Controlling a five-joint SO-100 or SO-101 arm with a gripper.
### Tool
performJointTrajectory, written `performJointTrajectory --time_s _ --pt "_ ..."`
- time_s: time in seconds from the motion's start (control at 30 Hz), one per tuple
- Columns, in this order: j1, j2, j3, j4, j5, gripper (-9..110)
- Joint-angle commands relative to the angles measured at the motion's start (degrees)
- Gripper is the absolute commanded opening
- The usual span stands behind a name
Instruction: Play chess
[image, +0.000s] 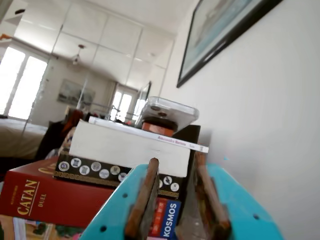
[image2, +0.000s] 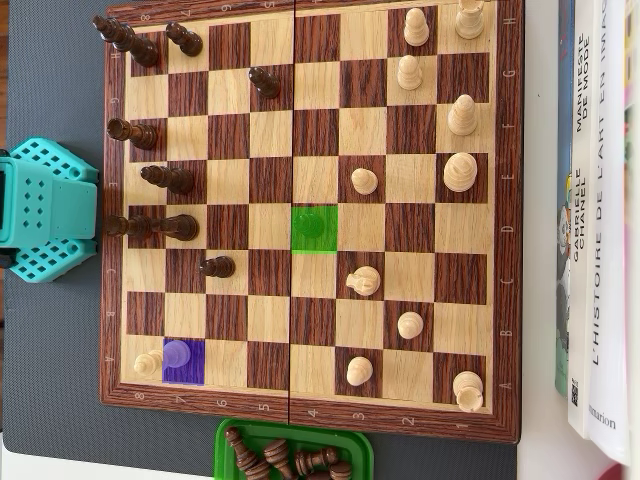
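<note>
Overhead view: chessboard (image2: 310, 215) centre frame, teal arm base (image2: 45, 210) just off its left edge. Green-marked sq (image2: 314, 228) mid-board, purple-marked sq (image2: 183, 361) w/ purple piece near board's bottom-left corner. Captured dark pieces in green tray (image2: 290, 455) below board. Wrist view: end effector (image: 175, 220) released, nothing between fingers, aimed at stacked books (image: 90, 185).

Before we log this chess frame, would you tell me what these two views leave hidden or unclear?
- Gripper: wrist view faces stacked books, so no chessboard there; overhead view shows only the teal arm base.
- Green tray: cut off by the overhead view's bottom edge, so the count of dark pieces is unknown.
- Purple square: the tint obscures the piece's colour.
</note>
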Motion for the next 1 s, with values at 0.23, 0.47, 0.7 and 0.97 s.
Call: performJointTrajectory --time_s 0.23,0.47,0.7,0.97 --pt "1.93 -8.53 -7.82 32.34 0.26 12" --pt "3.52 -25.84 -22.06 50.80 0.44 12" --pt "3.34 -44.82 -36.39 68.47 8.00 12" --pt "3.08 -65.21 -48.69 79.01 11.16 12"
